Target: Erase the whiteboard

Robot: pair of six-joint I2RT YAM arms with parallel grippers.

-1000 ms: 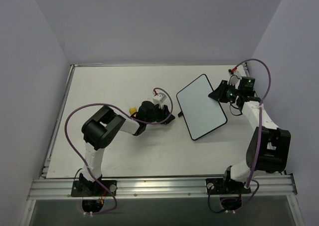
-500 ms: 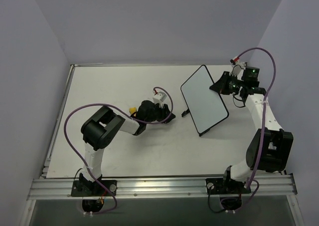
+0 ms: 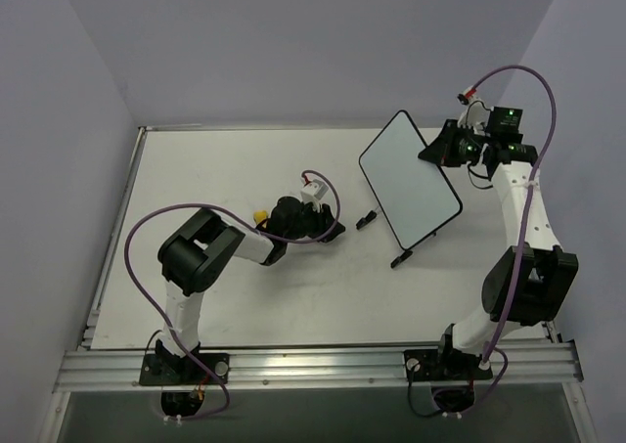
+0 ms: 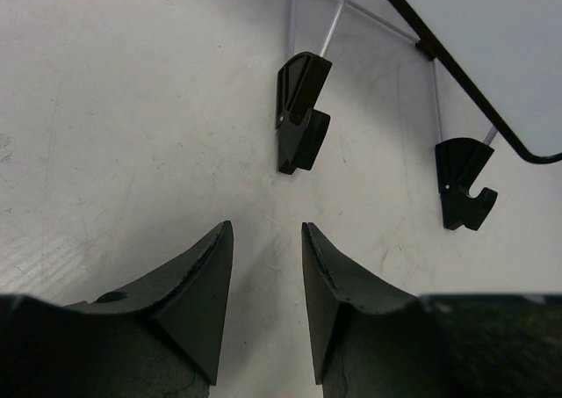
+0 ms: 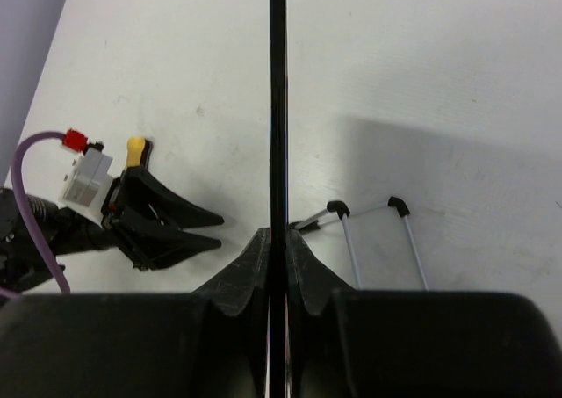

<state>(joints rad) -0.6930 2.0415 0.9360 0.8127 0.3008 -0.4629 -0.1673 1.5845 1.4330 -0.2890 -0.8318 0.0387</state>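
The whiteboard (image 3: 411, 179) is white with a thin black frame and no writing that I can see. My right gripper (image 3: 432, 154) is shut on its right edge and holds it tilted above the table, its wire stand with black feet (image 3: 401, 259) standing below. In the right wrist view the board (image 5: 277, 99) is edge-on between the shut fingers of the right gripper (image 5: 278, 235). My left gripper (image 3: 337, 230) lies low on the table, open and empty, left of the board. In the left wrist view, the left gripper (image 4: 266, 227) points at the feet (image 4: 301, 126) and the board's corner (image 4: 492, 29).
A small yellow eraser block (image 3: 259, 215) sits by the left wrist and also shows in the right wrist view (image 5: 135, 148). White table (image 3: 215, 296) with a raised rim; purple walls close on the left, back and right.
My right gripper has raised the whiteboard up and to the right, lifting it off its stand, which stays on the table. The left arm has not moved.
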